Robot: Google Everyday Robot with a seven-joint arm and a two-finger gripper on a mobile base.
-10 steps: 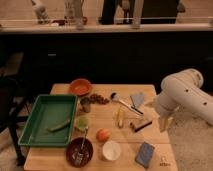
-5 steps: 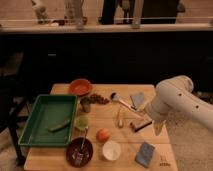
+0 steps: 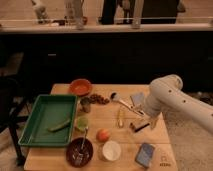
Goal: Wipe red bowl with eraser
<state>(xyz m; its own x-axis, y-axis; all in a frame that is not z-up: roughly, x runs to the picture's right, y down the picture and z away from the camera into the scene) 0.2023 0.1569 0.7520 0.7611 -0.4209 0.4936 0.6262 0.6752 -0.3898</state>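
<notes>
The red bowl [image 3: 80, 87] stands at the far left corner of the wooden table [image 3: 125, 161], round and orange-red. The eraser [image 3: 139, 127] lies flat near the table's right side, a small oblong with a tan top and a dark base. My gripper [image 3: 153, 121] hangs from the white arm [image 3: 167, 92] that comes in from the right. It sits just right of the eraser and well above the tabletop, open, with nothing in it. The red bowl is far to its left.
A green tray [image 3: 35, 131] with a green item fills the left side. A dark bowl with a spoon [image 3: 79, 151], a white bowl [image 3: 111, 150], an orange fruit [image 3: 103, 135] and a blue-grey sponge [image 3: 146, 154] line the front. A folded cloth [image 3: 137, 99] and a ladle [image 3: 120, 101] lie behind the eraser.
The arm has come down a little over the table, bringing the gripper lower, just right of the eraser. Nothing on the table has moved.
</notes>
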